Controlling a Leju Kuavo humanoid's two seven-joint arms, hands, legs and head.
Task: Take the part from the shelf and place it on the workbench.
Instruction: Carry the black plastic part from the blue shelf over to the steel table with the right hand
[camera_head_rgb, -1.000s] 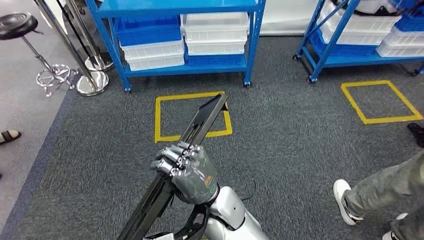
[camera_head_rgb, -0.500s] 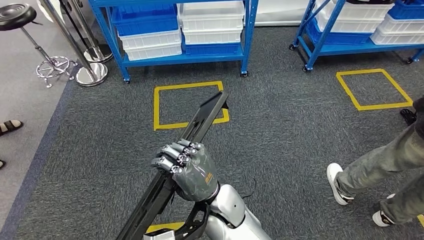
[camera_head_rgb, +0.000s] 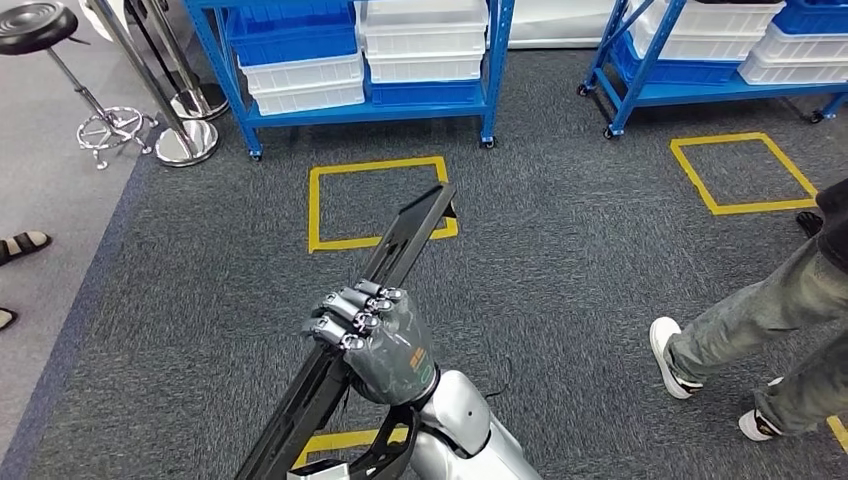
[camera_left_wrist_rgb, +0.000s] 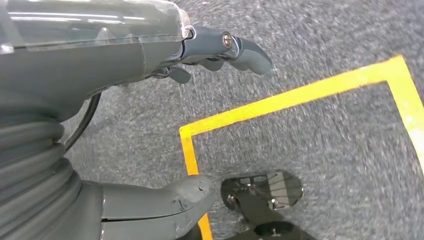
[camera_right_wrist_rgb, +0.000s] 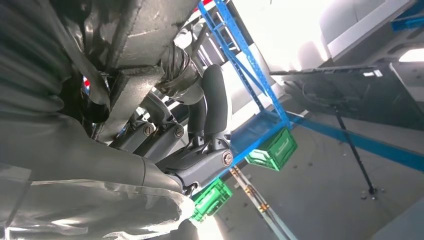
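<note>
The robot's right hand (camera_head_rgb: 372, 340) grips a long, flat black part (camera_head_rgb: 375, 290) about midway along its length, fingers wrapped around it, above a dark grey carpeted floor (camera_head_rgb: 560, 260). The part slants up and away from the robot, its far end over the near right corner of a yellow tape square (camera_head_rgb: 375, 203) marked on the carpet. In the right wrist view, the same hand's dark fingers (camera_right_wrist_rgb: 210, 107) curl round the part's edge.

The left hand (camera_left_wrist_rgb: 150, 125) hangs over the carpet, holding nothing, its thumb (camera_left_wrist_rgb: 165, 205) and fingers (camera_left_wrist_rgb: 235, 47) apart above the corner of another yellow tape outline (camera_left_wrist_rgb: 280, 102).

Beyond the square stands a blue metal shelf rack (camera_head_rgb: 495, 60) stacked with white and blue plastic bins (camera_head_rgb: 300, 80). A second blue rack on castors (camera_head_rgb: 640, 90) stands to its right, with a second yellow tape square (camera_head_rgb: 745, 175) before it. A person's legs in grey trousers and white shoes (camera_head_rgb: 740, 345) stand at the right edge. A black round stool with a chrome base (camera_head_rgb: 60, 70) sits at far left.
</note>
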